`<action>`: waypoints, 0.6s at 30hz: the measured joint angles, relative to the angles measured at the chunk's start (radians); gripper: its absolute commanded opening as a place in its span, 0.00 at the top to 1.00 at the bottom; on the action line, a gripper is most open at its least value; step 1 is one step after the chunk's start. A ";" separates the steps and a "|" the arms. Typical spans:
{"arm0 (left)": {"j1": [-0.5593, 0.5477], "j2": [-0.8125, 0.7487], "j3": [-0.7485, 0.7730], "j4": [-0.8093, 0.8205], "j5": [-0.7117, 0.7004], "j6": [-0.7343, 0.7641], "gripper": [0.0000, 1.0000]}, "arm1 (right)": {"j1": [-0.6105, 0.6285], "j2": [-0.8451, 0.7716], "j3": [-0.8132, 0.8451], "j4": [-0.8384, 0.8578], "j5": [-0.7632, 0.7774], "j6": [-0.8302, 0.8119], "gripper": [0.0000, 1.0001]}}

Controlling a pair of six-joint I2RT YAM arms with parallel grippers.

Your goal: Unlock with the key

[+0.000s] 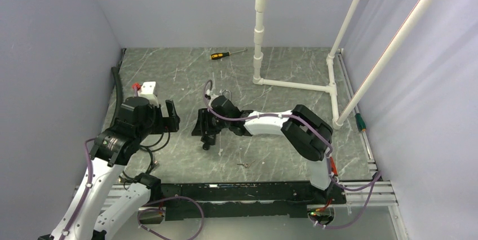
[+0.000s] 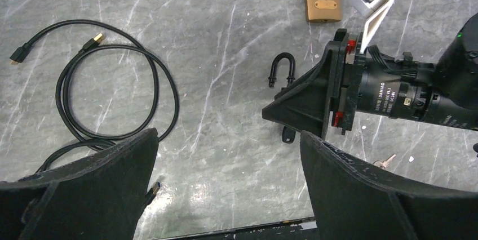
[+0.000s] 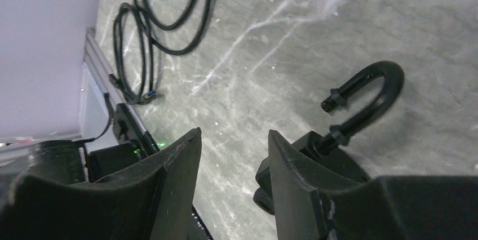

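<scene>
Presently, the left arm [image 1: 96, 178] is raised from its base at the near left, with its wrist held over the left part of the worktop [image 1: 270, 155]. The right arm [image 1: 270, 123] is stretched from the near right toward the middle, with its wrist tilted down close to the surface.

The left fingers [image 2: 101, 183] are spread wide, and nothing is held or touched by them. The right fingers [image 3: 169, 195] are parted by a moderate gap, in which only bare worktop is seen. The black padlock [image 3: 389, 82] lies flat just beside one of these fingers, outside the gap; contact cannot be confirmed.

The key [image 2: 385, 162] lies on the worktop near the front edge, apart from both sets of fingers. The key and a brass padlock [image 2: 324, 7] are shown by the left wrist view but not by the right wrist view. A coiled cable [image 2: 158, 85] is shown by both. A screwdriver [image 1: 225, 54] at the far edge is shown by the top view only.
</scene>
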 measured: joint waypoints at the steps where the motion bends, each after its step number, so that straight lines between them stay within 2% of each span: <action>1: 0.000 0.000 0.000 -0.001 0.002 0.001 0.01 | 0.000 0.006 0.002 -0.006 0.003 0.002 0.51; 16: 0.001 0.000 0.000 0.004 0.011 0.006 0.01 | -0.010 0.002 0.022 -0.138 0.049 -0.064 0.49; 18: 0.001 0.005 0.000 0.007 0.030 0.010 0.04 | -0.010 -0.021 0.026 -0.167 0.051 -0.081 0.48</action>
